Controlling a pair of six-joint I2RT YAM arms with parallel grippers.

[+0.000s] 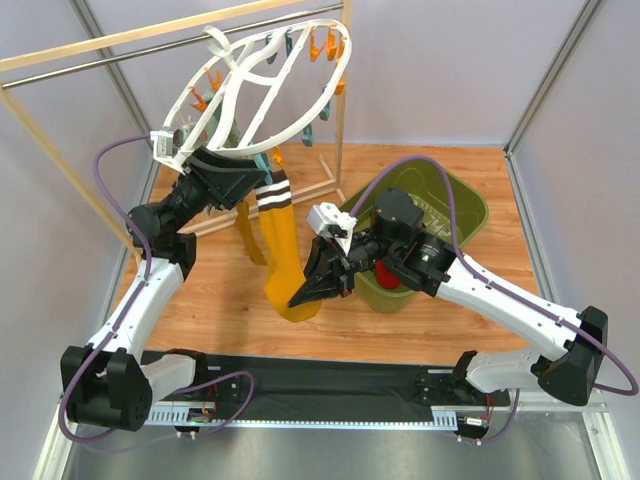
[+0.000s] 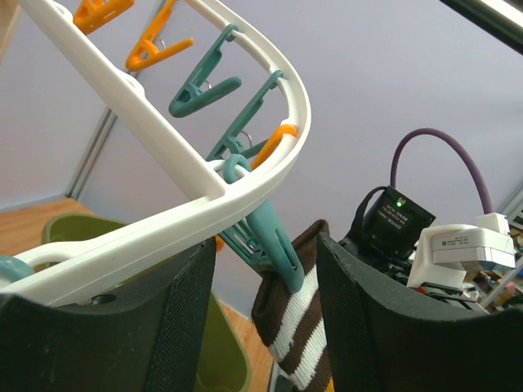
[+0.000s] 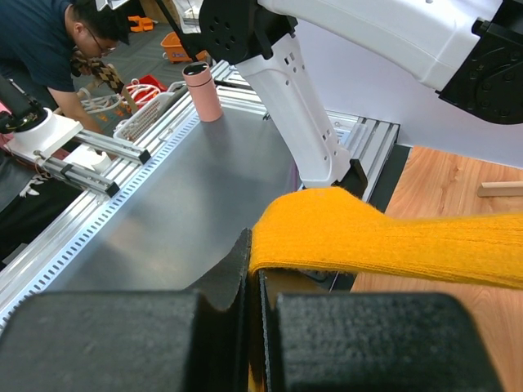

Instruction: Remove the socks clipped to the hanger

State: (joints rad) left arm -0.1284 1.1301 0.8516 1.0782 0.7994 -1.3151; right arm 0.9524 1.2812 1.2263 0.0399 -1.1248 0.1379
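Mid-unclip here: yellow sock [image 1: 280, 250] hangs below the hanger [image 2: 163, 222] off a teal clip [image 2: 274, 245]. Right gripper [image 3: 255, 278] is clenched on its toe, left gripper [image 2: 265, 269] gapes around that clip. Next I'd squeeze the clip and tug down.

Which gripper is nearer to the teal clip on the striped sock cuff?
Left. The left gripper flanks the teal clip; the right gripper is shut on the sock's lower end, far below.

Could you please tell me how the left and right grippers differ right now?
The left gripper has its jaws open; the right gripper has them shut. The left gripper straddles the teal clip and striped cuff up at the hanger; the right gripper pinches the mustard sock at its lower end. Both appear to be on one sock.
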